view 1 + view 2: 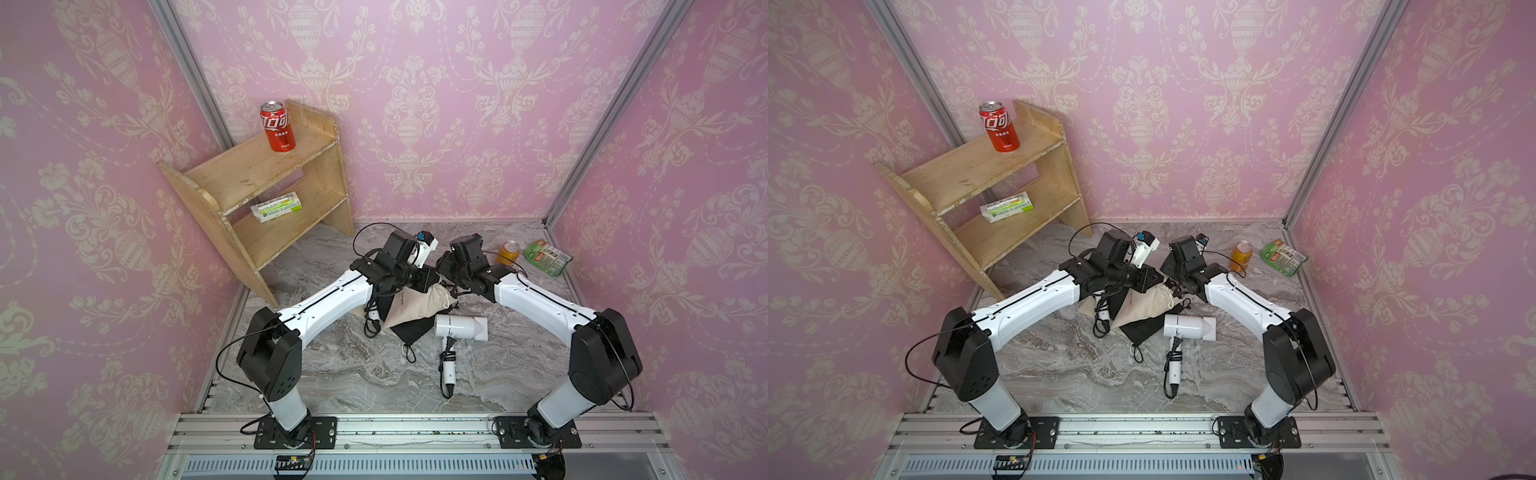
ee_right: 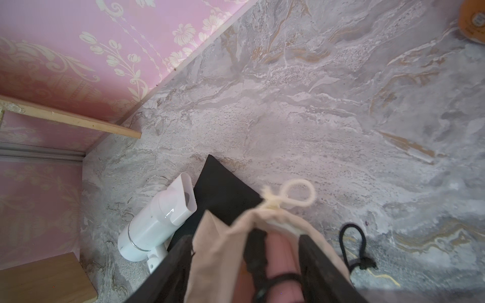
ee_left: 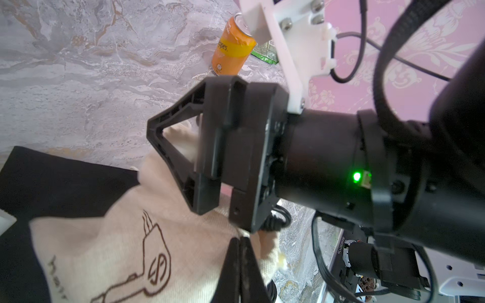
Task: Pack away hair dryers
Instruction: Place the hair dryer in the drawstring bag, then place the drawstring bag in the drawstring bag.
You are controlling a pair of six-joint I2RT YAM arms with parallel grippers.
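The pink dryer (image 2: 282,257) sits low in the right wrist view, tucked inside the mouth of the beige pouch (image 2: 223,236), with a black cord bunched beside it. The right claw (image 2: 244,238) straddles that mouth with its jaws apart, released, though it is hard to tell whether a pad brushes the cloth. The left claw (image 3: 239,244) is clenched on the pouch's rim at the bottom of the left wrist view. A white dryer (image 1: 459,327) lies bare at centre frame in both top views, just beside the black pouch (image 1: 409,332), with its plug cord trailing toward the bottom. The dryers look light, hard-shelled and smooth, so the barrel is probably slippery. The handle seems the safer hold, and the cord may snag. The cloth is limp and needs holding open. The worktop (image 1: 353,374) is open toward lower frame. The shelf (image 1: 266,174) at upper left and the orange can (image 1: 508,252) right of the claws crowd the rest.
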